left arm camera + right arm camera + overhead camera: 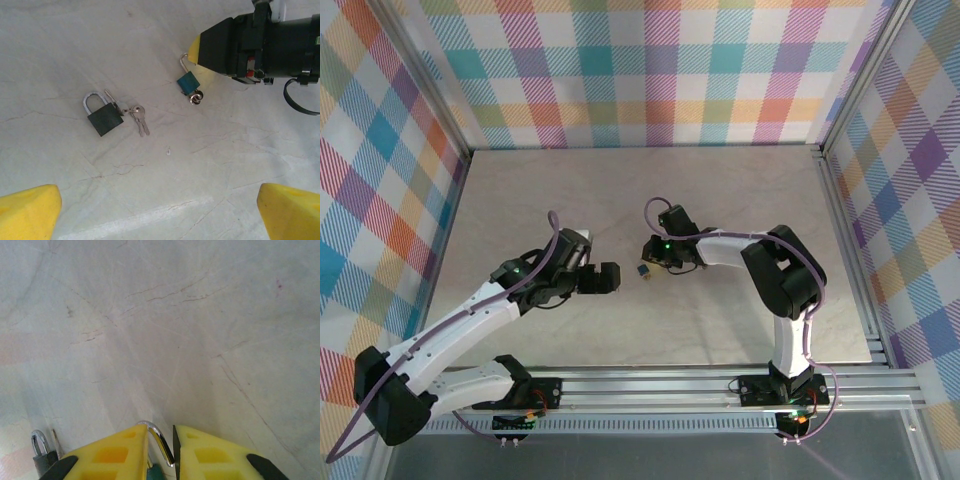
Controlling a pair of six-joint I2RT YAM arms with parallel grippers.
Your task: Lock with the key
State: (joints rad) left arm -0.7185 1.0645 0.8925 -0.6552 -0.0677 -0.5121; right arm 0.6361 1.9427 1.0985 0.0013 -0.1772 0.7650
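Blue padlock (188, 81) is found near the middle of the table (740, 200), lying flat, with a small key (196, 96) stuck in its bottom end. Its silver loop (159, 439) is seen between the two yellow fingers of the right gripper (161, 430). The fingers are part open on both sides of the loop, so the lock is not yet pinched by its loop. From above, this gripper is seen at about 1 o'clock of the lock.

The left gripper (610, 278) is placed at 9 o'clock of the lock, a little way off. Its fingers are spread wide apart and nothing is held in them.

A black padlock (102, 116) is also seen, at about 8 o'clock of the blue one in the left wrist view. Its loop is pushed down. Two loose keys on a ring (139, 116) are lying just beside it.

As for the job, only the first part looks done: the key is in the blue lock but the lock is not gripped yet. The loop looks lifted, and its top shows, so this can be told for sure. It is judged that the loop is yet to be pushed in, and the key is yet to be turned. The key is not touched by either gripper.
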